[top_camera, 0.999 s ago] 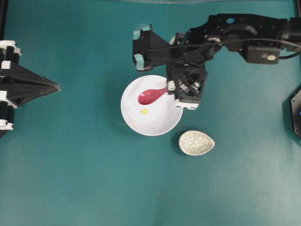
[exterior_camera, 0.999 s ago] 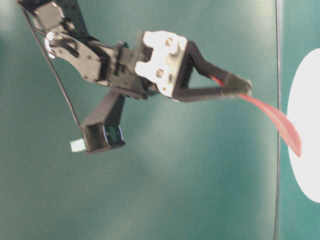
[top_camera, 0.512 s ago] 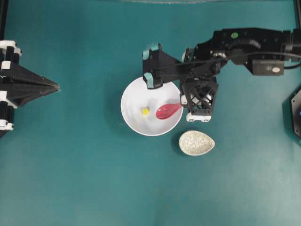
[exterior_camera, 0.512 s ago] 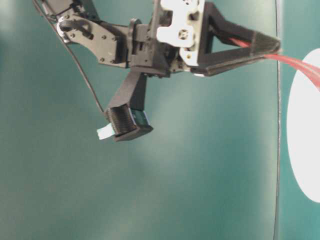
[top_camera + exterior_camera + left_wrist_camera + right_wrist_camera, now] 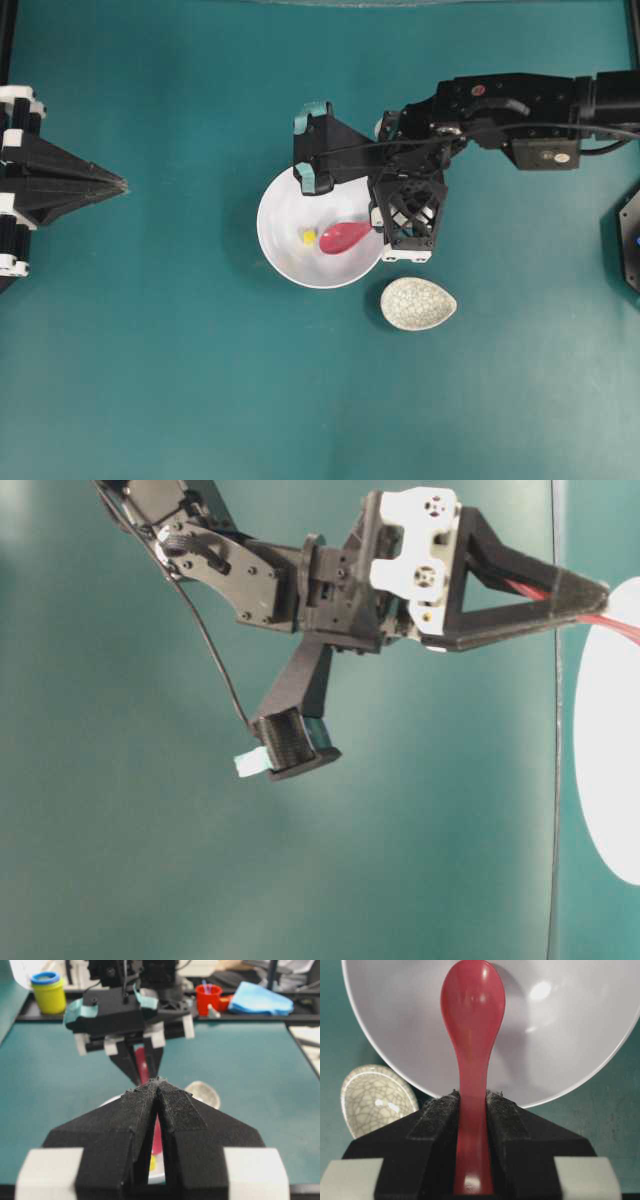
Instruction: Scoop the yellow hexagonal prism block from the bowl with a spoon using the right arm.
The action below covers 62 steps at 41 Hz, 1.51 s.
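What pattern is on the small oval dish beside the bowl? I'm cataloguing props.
Grey-white crackle glaze on the dish; clearest in the right wrist view.

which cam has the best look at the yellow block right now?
Overhead. The block sits in plain sight inside the bowl, just left of the spoon tip. Left wrist shows only a yellow sliver between its own tool's fingers. Right wrist and table-level views don't show it.
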Each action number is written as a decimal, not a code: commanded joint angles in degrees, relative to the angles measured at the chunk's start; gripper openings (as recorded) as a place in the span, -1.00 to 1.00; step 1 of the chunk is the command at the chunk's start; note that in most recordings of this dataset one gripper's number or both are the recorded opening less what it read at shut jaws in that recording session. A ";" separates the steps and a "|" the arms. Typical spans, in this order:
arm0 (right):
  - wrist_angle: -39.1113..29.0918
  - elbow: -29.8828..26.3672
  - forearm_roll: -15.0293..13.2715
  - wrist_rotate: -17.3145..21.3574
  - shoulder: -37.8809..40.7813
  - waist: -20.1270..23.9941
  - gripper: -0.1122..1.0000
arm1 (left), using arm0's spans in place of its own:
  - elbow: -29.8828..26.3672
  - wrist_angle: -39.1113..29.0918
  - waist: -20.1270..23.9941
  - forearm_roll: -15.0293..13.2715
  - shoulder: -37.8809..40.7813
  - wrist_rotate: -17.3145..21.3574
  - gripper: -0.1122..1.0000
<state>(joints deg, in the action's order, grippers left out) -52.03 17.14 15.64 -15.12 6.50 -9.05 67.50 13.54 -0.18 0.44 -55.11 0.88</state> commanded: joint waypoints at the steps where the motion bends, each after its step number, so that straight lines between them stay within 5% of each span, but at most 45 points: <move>1: 0.70 -0.53 0.09 -0.09 -0.62 0.09 -0.42 | -1.67 0.70 -0.09 0.18 0.44 0.09 -0.74; 30: 7.03 -1.41 0.18 0.00 1.23 0.18 -0.42 | -1.67 0.88 -0.09 0.18 0.44 0.09 -0.74; 62: 13.62 -1.93 0.09 4.57 -2.55 0.09 -0.42 | -1.76 1.32 -0.09 0.18 0.44 0.00 -0.74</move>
<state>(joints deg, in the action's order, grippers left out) -38.76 16.70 15.64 -10.63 7.21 -8.96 67.50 14.15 -0.18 0.53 -55.11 0.88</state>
